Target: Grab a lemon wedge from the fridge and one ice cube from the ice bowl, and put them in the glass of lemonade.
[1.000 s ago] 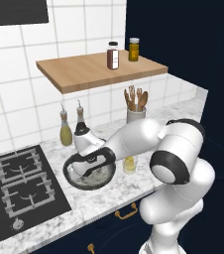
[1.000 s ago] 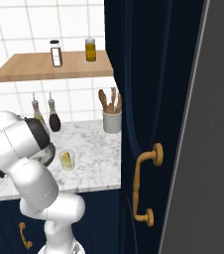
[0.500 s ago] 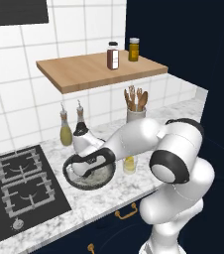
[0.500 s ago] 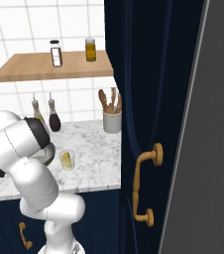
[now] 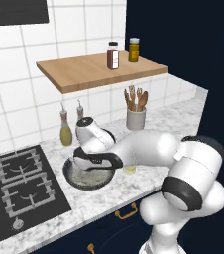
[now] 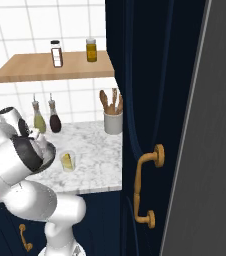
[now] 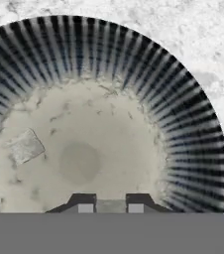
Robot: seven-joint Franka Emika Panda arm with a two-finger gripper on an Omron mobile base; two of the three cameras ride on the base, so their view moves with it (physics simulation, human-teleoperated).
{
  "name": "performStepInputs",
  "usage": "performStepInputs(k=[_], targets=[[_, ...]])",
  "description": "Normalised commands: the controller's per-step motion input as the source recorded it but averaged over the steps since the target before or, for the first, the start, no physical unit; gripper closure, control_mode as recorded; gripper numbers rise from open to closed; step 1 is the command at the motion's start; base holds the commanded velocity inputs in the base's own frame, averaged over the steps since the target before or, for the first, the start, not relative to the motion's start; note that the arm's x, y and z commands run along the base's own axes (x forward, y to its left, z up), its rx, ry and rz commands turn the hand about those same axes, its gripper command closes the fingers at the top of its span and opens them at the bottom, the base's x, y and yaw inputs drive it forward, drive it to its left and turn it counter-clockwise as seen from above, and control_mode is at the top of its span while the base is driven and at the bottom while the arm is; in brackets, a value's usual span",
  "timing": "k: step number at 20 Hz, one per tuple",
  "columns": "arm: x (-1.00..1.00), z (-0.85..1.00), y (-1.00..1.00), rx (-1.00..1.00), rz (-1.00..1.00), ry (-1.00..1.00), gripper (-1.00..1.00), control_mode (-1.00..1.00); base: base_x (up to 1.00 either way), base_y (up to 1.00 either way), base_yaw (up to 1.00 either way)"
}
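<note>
Gripper (image 7: 110, 205) hanging low inside the ice bowl (image 7: 193, 129), fingertips (image 7: 85, 204) pinched close on a pale ice cube between them. Another ice cube (image 7: 27, 146) lying on the speckled floor. Glass of lemonade (image 6: 68, 161) standing just beside the bowl, lemon wedge (image 6: 68, 160) floating inside.

The ice bowl's (image 7: 193, 129) ribbed wall rings the pincer (image 7: 111, 204); bare floor beyond it, one cube (image 7: 27, 146) aside.

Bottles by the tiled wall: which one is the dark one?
The dark bottle on the counter, the one nearer the utensil cup; its neighbour, the yellow-green bottle, stands on its other side.
</note>
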Motion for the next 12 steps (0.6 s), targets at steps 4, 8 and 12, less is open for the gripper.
performStepInputs(k=[4, 8, 12], targets=[[-0.17, 0.66, -1.00, 0.05, -0.28, -0.02, 1.00, -1.00, 0.00, 0.00, 0.00], [-0.01, 0.08, -1.00, 0.04, -0.29, 0.00, 1.00, -1.00, 0.00, 0.00, 0.00], [0.01, 0.00, -1.00, 0.10, -0.20, 0.00, 1.00, -1.00, 0.00, 0.00, 0.00]])
